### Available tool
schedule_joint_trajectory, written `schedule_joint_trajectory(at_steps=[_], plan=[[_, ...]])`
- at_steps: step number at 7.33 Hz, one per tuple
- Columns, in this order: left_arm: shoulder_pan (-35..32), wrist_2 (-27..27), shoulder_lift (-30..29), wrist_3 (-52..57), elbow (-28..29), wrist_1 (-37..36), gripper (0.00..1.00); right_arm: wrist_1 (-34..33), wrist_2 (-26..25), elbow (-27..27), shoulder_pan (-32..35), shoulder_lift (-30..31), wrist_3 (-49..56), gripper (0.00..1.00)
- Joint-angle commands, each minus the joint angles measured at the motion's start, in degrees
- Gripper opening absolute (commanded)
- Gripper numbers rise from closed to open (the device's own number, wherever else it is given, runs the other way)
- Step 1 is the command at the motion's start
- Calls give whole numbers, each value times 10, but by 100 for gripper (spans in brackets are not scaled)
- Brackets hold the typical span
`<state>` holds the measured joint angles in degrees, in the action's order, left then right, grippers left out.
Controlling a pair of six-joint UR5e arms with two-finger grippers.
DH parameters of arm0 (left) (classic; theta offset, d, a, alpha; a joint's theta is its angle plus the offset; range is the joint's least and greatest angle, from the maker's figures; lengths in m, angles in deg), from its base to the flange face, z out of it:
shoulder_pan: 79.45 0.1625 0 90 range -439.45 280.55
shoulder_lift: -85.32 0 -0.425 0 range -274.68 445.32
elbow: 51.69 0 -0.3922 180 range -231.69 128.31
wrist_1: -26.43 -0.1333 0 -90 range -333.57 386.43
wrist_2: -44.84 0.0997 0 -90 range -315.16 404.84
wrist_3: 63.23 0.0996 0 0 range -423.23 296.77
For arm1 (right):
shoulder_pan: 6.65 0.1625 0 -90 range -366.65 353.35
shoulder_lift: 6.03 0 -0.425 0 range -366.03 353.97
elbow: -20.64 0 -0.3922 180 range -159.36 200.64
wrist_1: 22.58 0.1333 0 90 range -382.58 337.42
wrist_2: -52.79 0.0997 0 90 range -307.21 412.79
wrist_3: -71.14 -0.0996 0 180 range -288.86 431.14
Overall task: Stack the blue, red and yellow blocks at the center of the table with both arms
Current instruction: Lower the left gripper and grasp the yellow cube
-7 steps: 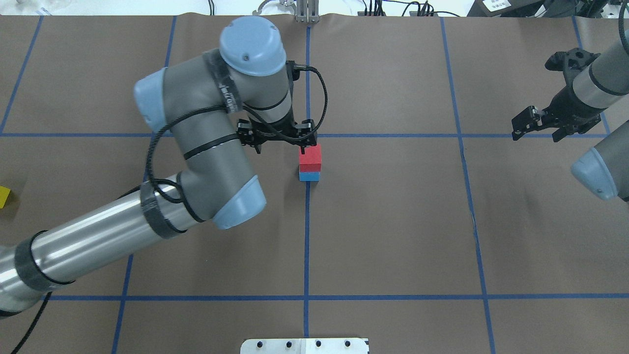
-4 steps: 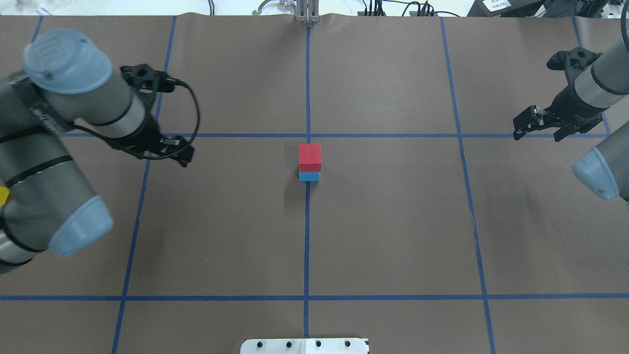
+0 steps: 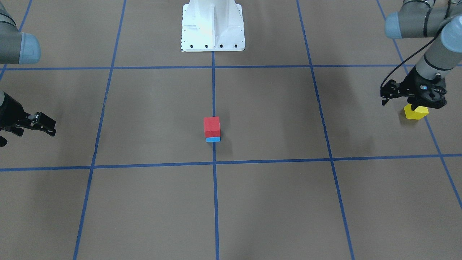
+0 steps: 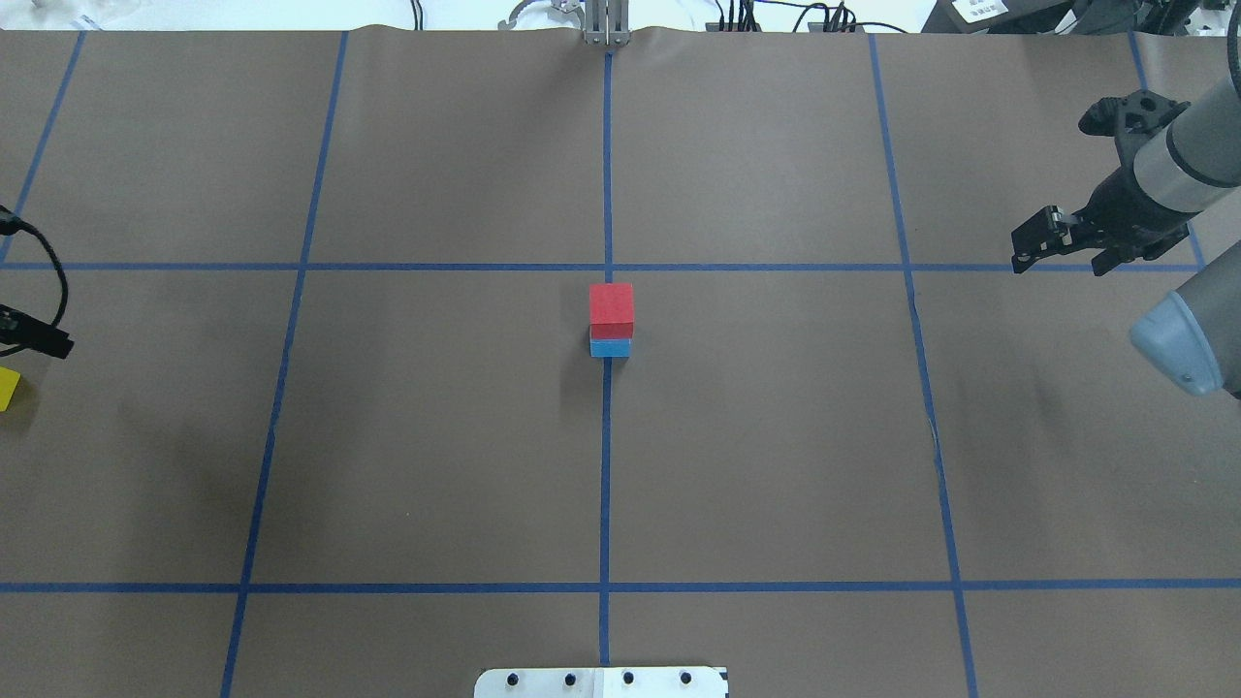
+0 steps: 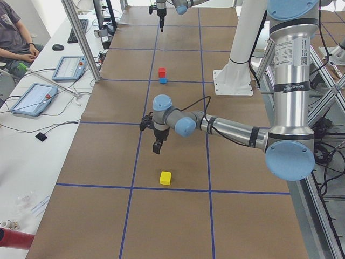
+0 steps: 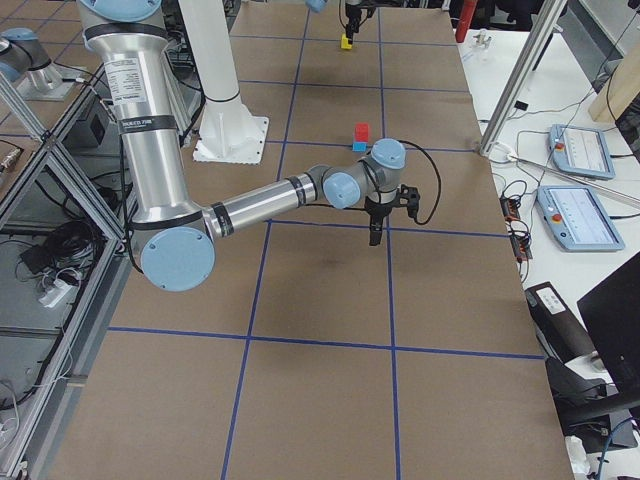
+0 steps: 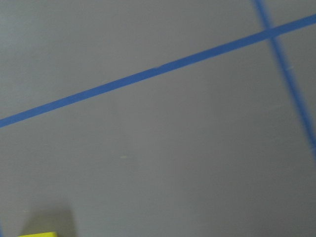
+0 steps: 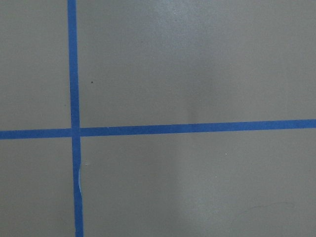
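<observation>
A red block point(image 4: 612, 306) sits on a blue block point(image 4: 610, 348) at the table's center, also in the front view point(image 3: 211, 125). A yellow block point(image 3: 416, 112) lies alone far on my left side, cut by the overhead view's left edge point(image 4: 8, 388). My left gripper point(image 3: 414, 102) is open and empty. It hovers above the table just beside the yellow block point(image 5: 165, 177), which only shows as a sliver in the left wrist view point(image 7: 37, 234). My right gripper point(image 4: 1059, 264) is open and empty, far right, above bare table.
The white robot base plate point(image 3: 213, 32) stands at the table's near edge. Blue tape lines point(image 4: 606, 465) grid the brown table cover. A desk with tablets point(image 5: 32, 98) and a seated person point(image 5: 13, 32) lie beyond the table's far side.
My left arm has let go of the red block and swung far to my left, nearly out of the overhead view, to beside the yellow block. The right arm has barely moved.
</observation>
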<state>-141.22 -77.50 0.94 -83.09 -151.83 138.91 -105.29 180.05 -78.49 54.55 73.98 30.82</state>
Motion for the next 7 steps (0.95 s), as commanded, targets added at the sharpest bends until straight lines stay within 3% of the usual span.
schedule_joint_trajectory(at_steps=[1, 5, 7], plan=[[-75, -25, 10, 107, 109, 55, 99, 2, -5, -1, 0, 1, 1, 100], [-77, -31, 4, 28, 122, 56, 99, 2, -4, 2, 0, 4, 2, 100], [-77, -78, 4, -4, 131, 69, 99, 2, -4, 2, 0, 4, 1, 100]])
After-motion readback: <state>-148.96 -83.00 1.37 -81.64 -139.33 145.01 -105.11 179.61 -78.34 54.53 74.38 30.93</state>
